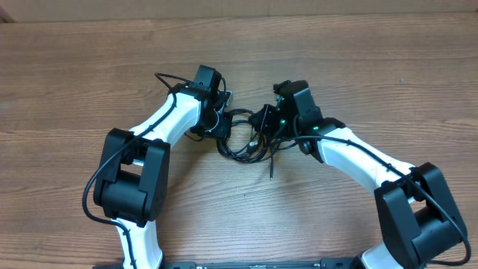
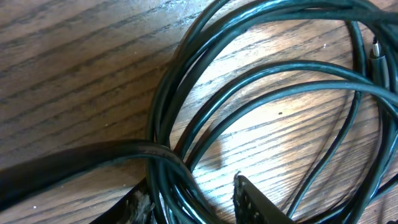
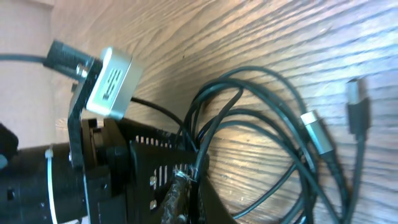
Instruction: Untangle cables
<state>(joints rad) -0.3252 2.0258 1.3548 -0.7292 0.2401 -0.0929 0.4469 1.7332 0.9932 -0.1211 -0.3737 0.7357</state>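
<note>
Centrally on the wooden tabletop (image 1: 89, 60) lie the cables (image 1: 243, 146), a loose knot of thin black loops between the two arms. The left gripper (image 2: 189, 196) has its jaws parted around a bundle of strands. One finger (image 2: 140, 208) touches the bundle and the other stands clear of it, so nothing is clamped. The right gripper (image 1: 263, 123) sits at the knot's right edge. In its wrist view the strands vanish behind dark hardware, and its jaws are closed. A silver plug (image 3: 314, 127) and a black plug (image 3: 356, 102) rest on the wood nearby.
</note>
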